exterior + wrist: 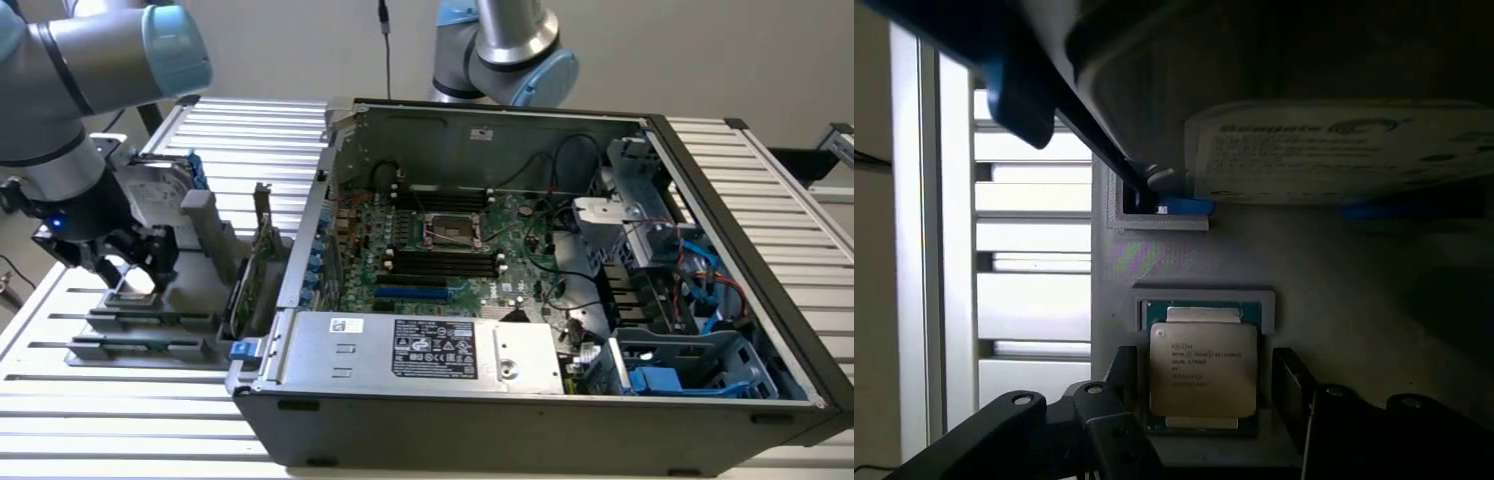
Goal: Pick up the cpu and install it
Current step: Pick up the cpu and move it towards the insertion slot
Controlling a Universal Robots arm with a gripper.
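The cpu lies flat in its little pocket in the gray holder, shiny side up. The holder sits on the bench, close to the bench edge on the exterior view's left and near the open computer case. The pincer hangs low, right over the chip. In the wrist view its two dark fingers stand one on each side of the cpu with a thin gap on both sides. So the pincer is released and holds nothing yet. The hard drive with its white label stands in the same holder, near the chip. The square socket is in the middle of the green board inside the case, well apart from the chip. I think a few things could go wrong from here. The chip is thin and smooth, so if the fingers catch only its top edge it could slip out and fall. If one finger touches first, it could push the chip crooked against the pocket's rim and jam it there. If the fingers go too low, they may pinch the pocket wall and not the chip. A chip held tilted would not sit flat in the socket and could hurt it.
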